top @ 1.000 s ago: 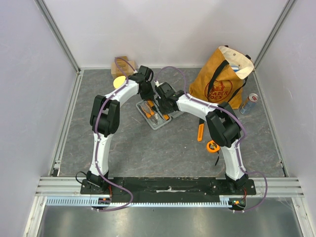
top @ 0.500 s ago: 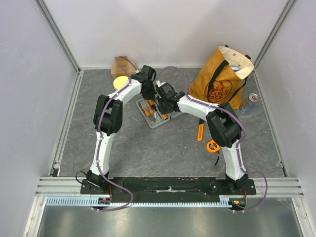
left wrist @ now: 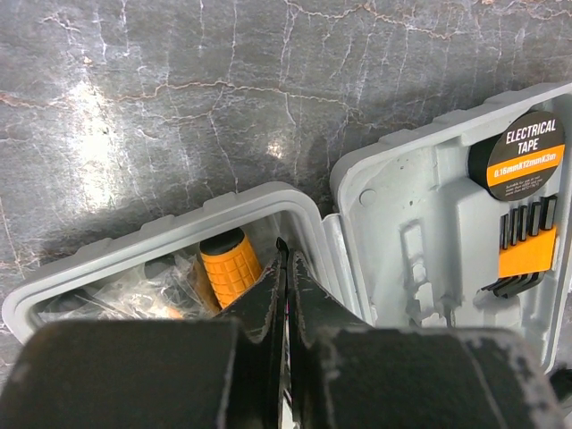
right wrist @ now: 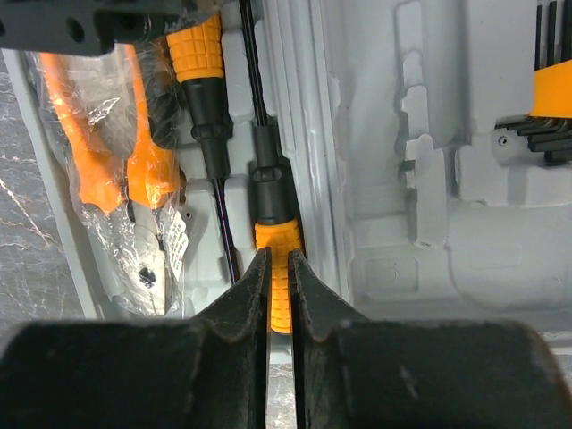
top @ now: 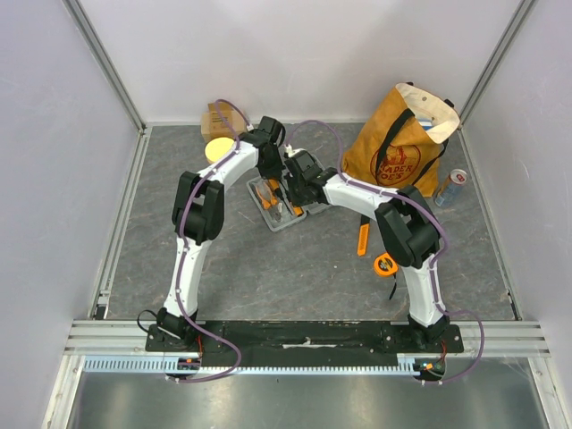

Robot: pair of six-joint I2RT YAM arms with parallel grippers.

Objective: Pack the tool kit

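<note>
Pictured open and flat towards the back of the desk (top: 268, 277), between the two arms: the grey tool kit (top: 284, 217), lid half carrying electrical tape (left wrist: 527, 152) and hex keys (left wrist: 523, 255), tray half holding plastic-wrapped pliers (right wrist: 107, 152) and orange-handled screwdrivers; left claw (left wrist: 284, 259) pressed fully together, holding nothing, poised over the tray's inner wall just beside one screwdriver handle (left wrist: 228, 268); right claw (right wrist: 277, 264) all but together, a thin slit left, directly over the orange grip of a second screwdriver (right wrist: 277, 237) by the hinge; impossible to tell whether touching that grip or only hovering.

Chief hazard, judging from here: both claws crowded over the same half of a light case, near enough for a knock between wrists; also possible, a downward push landing off-centre on the round grip, rolling the screwdriver out of its moulded slot or up onto the hinge ridge, and so blocking the lid later; a shove on the rim likely to skate or tip the whole case on the smooth desk; loose wrap around the pliers liable to snag on a fingertip and drag them out.

Lying out on the desk near the right arm: an orange tape measure (top: 386, 264) and another orange tool (top: 363, 239), so packing judged unfinished; premature closing of the lid a further way to go wrong.
</note>
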